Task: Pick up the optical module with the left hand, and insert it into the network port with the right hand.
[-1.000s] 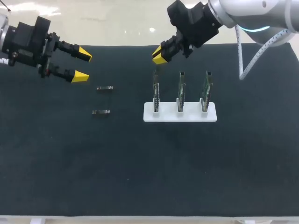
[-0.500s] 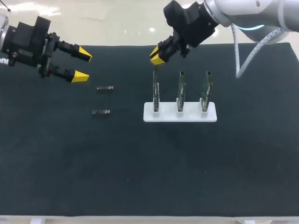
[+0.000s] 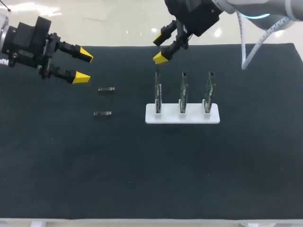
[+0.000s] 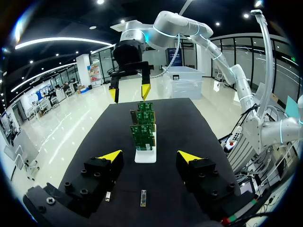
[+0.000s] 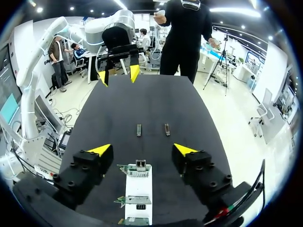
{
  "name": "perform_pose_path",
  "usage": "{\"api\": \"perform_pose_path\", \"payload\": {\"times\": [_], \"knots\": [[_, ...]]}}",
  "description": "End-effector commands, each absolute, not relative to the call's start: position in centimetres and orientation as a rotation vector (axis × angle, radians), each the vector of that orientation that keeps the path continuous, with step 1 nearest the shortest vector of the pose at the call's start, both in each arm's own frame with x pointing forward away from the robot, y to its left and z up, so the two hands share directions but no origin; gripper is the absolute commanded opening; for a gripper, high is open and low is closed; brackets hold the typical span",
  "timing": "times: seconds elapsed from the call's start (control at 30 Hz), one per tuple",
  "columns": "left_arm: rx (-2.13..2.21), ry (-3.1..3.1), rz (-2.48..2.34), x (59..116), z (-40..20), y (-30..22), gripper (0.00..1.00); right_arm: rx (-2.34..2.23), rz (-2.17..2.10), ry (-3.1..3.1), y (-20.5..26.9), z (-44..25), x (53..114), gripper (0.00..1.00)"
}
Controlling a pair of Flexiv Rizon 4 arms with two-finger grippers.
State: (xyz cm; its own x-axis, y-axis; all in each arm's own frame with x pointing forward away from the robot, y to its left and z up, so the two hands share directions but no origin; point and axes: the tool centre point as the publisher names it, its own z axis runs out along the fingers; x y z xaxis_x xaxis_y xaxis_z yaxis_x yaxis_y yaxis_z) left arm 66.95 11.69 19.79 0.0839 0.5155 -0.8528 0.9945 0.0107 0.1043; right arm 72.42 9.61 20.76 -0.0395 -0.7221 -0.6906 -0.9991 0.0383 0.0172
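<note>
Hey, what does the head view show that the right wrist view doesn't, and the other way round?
Only the head view: the right arm coming in from its corner, and the white holder whole, its three boards side by side and edge-on.
Only the right wrist view: what looks like the metal port on the nearest board, between the open fingers.
Both: the two optical modules lying apart on the black mat, the left gripper open, and the right gripper open, holding nothing.
</note>
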Motion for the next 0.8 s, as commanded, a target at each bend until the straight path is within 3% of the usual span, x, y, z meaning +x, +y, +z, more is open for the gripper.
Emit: {"api": "perform_pose_path", "payload": {"times": [0.03,0.8], "knots": [[1.609,1.533,-0.8,67.0,19.8,11.6,1.0,-1.735,0.701,1.821,9.6,21.0,72.2,0.0],[1.609,1.533,-0.8,67.0,19.8,11.6,1.0,-1.723,0.707,1.796,9.8,19.0,72.0,0.0]]}}
